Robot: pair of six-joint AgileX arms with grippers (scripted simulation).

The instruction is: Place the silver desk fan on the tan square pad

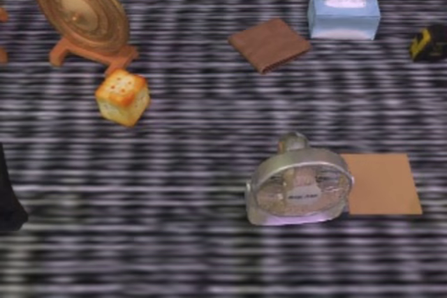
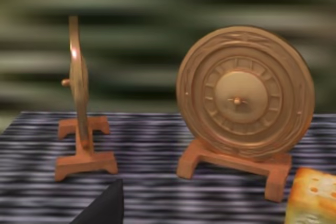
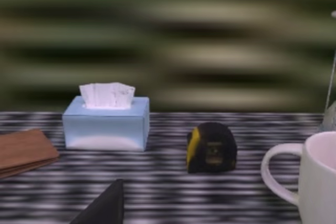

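I can't tell either end effector's state; silver desk fan point(image 1: 300, 190), lower right, overlaps tan square pad point(image 1: 383, 183) edge—may tip.

The silver desk fan point(image 1: 300, 190) stands with its wire-grille face tilted upward, its base toward 6 o'clock. The tan square pad point(image 1: 383, 183) lies flat at its 3 o'clock, touching it.

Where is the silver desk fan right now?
In the top view, the silver desk fan stands right of centre toward the near edge, against the tan square pad's left edge.
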